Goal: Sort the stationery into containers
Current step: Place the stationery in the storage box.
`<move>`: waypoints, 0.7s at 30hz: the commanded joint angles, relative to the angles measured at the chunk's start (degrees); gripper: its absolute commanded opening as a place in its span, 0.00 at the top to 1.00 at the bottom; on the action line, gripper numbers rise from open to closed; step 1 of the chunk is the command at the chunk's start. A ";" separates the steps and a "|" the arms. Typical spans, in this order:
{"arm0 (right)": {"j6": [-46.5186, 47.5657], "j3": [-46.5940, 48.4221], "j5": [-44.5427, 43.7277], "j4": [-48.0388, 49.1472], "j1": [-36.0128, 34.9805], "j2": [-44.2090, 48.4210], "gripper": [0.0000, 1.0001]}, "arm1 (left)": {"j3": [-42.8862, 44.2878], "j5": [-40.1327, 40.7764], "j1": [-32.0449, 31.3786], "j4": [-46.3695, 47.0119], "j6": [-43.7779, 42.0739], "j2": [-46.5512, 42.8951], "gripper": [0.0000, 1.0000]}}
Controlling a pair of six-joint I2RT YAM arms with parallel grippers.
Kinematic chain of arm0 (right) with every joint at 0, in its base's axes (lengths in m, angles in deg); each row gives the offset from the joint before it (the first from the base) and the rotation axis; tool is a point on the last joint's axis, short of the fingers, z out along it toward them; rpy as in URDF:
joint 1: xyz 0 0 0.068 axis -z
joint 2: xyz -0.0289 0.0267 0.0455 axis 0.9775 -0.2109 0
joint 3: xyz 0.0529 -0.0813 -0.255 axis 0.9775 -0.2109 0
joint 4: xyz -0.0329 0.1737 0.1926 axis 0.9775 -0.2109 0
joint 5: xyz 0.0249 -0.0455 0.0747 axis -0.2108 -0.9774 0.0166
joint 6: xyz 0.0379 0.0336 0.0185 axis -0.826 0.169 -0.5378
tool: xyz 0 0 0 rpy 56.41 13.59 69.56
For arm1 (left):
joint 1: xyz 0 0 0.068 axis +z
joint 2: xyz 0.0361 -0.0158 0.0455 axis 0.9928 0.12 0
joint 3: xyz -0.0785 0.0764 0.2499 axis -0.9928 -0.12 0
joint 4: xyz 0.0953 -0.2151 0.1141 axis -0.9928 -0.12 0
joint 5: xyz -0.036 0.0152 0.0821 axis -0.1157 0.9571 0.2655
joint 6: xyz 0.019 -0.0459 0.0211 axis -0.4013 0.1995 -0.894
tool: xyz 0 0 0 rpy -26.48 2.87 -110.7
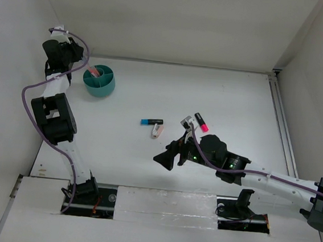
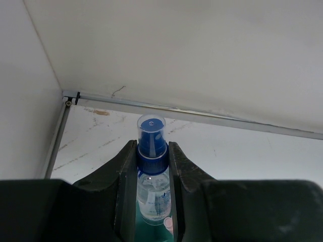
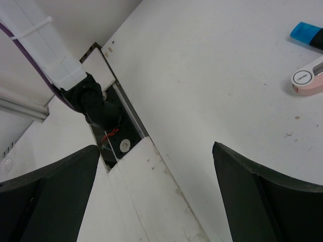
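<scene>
- The left gripper [image 2: 153,154] pinches a small clear bottle with a blue cap [image 2: 152,181]. Its two dark fingers [image 2: 177,166] press on the cap's ribbed collar, and the bottle stands upright between them.
- In the overhead view this arm reaches to the far left corner, over the round teal plastic tub [image 1: 102,90]. The left wrist view shows a sliver of teal right under the bottle.
- Thin salmon-pink pens [image 1: 92,70] already lean in one compartment of the tub.
- The step in hand looks like placing the bottle. It is carried over the tub but not yet let go.
- The next move probably calls for lowering the bottle into a free compartment, clear of the dividers and the pens, then spreading the fingers. Which compartment lies beneath cannot be told.
- The right gripper [image 3: 156,201] hangs with its jaws spread wide and holds nothing, well above the white table [image 1: 238,100].
- A black marker with a blue end [image 1: 151,121], a pink-and-white eraser [image 1: 157,132] and a black marker with a pink end [image 1: 201,122] lie loose mid-table, just beyond the right gripper, still to be sorted.
</scene>
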 commanded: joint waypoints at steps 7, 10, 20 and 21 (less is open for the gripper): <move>-0.22 0.30 -0.69 2.71 -0.54 0.29 0.00 | 0.09 -1.79 0.16 5.08 0.63 0.35 1.00; -0.22 0.30 -0.69 2.71 -0.54 0.29 0.00 | 0.09 -2.41 0.16 5.08 1.15 0.35 1.00; -0.22 0.30 -1.22 2.71 -0.54 0.81 0.00 | 0.09 -3.02 0.16 5.08 1.15 1.93 1.00; -0.22 0.30 -1.22 2.71 -0.54 0.82 0.00 | 0.09 -3.02 0.16 4.56 1.15 1.93 1.00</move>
